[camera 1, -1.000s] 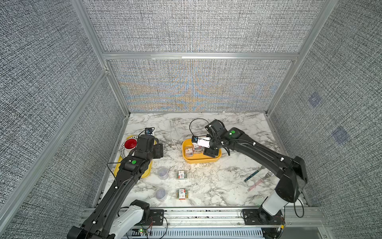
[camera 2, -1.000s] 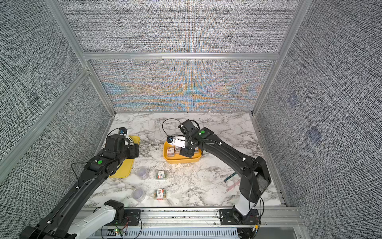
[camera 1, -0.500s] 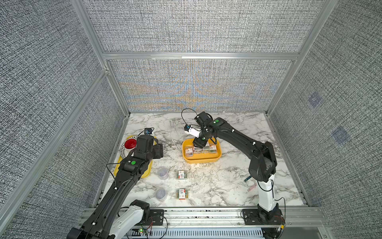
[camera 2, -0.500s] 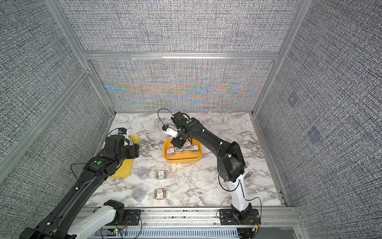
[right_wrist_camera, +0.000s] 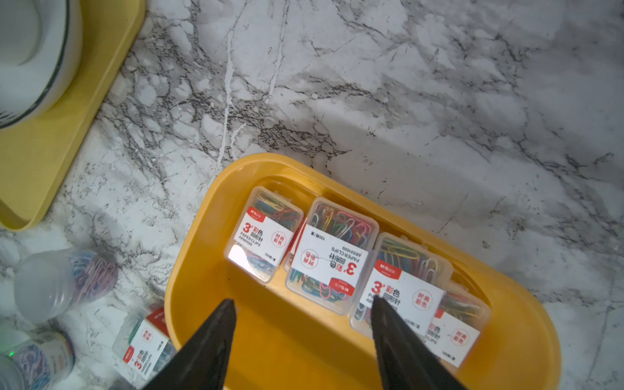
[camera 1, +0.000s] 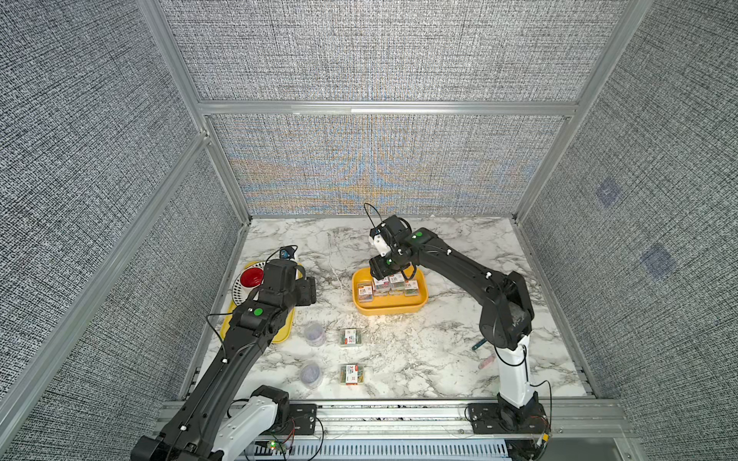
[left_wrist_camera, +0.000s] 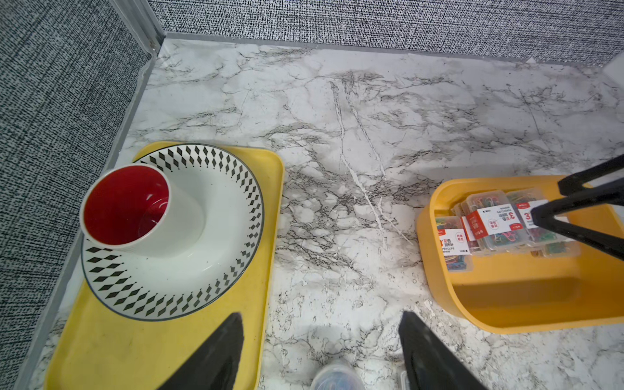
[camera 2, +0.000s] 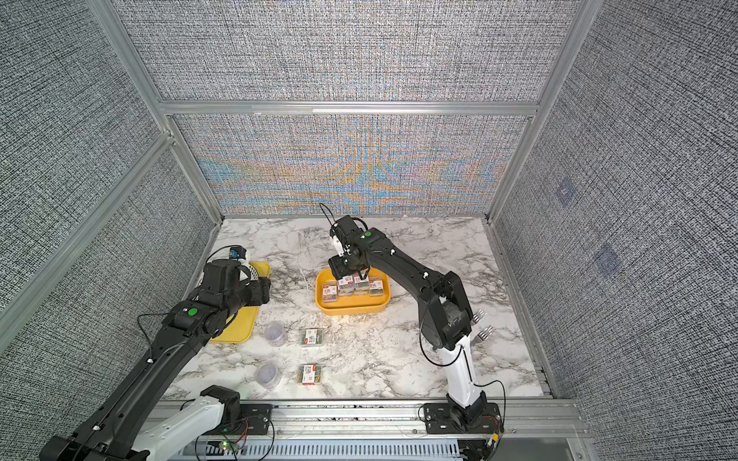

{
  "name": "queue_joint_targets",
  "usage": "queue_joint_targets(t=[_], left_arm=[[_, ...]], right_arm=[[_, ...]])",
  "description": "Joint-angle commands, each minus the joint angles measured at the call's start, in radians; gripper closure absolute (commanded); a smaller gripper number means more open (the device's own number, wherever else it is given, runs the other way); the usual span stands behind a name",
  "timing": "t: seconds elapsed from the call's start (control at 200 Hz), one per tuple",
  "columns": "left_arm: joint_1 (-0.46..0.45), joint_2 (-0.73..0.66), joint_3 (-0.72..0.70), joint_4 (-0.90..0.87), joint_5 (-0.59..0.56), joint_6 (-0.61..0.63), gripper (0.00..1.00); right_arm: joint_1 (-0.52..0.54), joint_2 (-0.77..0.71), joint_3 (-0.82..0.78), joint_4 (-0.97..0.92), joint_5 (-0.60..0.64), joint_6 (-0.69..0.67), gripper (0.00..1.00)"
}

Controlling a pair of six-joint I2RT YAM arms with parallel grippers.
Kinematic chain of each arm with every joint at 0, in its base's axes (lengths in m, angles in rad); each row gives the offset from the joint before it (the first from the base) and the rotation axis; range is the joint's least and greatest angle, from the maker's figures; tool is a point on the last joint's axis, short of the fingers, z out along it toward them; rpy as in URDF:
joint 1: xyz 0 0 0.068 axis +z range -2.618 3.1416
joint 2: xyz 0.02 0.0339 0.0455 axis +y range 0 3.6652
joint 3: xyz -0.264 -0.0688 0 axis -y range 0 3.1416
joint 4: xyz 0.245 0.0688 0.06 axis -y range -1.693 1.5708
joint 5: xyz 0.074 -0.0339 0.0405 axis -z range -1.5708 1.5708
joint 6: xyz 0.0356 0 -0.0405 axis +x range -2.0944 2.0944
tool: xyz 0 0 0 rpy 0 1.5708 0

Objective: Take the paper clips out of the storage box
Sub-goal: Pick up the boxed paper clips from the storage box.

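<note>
The storage box [camera 1: 389, 310] [camera 2: 351, 308] [right_wrist_camera: 287, 337] [left_wrist_camera: 506, 297] is a deep yellow bin at mid-table. Several clear cases of paper clips [camera 1: 389, 285] [camera 2: 353, 285] [right_wrist_camera: 332, 256] [left_wrist_camera: 493, 223] lie along its far side. Two more cases [camera 1: 350, 337] [camera 1: 350, 374] and two round tubs [camera 1: 314, 333] [camera 1: 310, 373] sit on the marble in front. My right gripper [right_wrist_camera: 302, 302] [camera 1: 383, 271] [left_wrist_camera: 547, 201] hangs open over the box with nothing between its fingers, one fingertip above a case label. My left gripper [left_wrist_camera: 320, 315] [camera 1: 307, 289] is open and empty over the tray's right edge.
A flat yellow tray [left_wrist_camera: 135, 344] [camera 1: 285, 331] at the left carries a patterned plate [left_wrist_camera: 209, 270] and a red-lined cup [left_wrist_camera: 135, 209]. Forks [camera 2: 481, 325], one with a teal handle [camera 1: 477, 345], lie by the right arm's base. Fabric walls close in on three sides.
The right arm folded its elbow back toward its base, and its gripper shifted slightly left and toward the box's far side. The left arm stayed still.
</note>
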Motion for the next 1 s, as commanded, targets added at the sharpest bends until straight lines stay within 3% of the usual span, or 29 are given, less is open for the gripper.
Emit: queue_joint_targets(t=[0.0, 0.991], left_arm=[[0.002, 0.0, 0.005, 0.019, 0.015, 0.012, 0.25], [0.017, 0.004, 0.011, 0.018, 0.047, 0.018, 0.23]], right_arm=[[0.006, 0.024, 0.011, 0.011, 0.018, 0.084, 0.33], [0.009, 0.137, 0.026, -0.054, 0.109, 0.184, 0.35]])
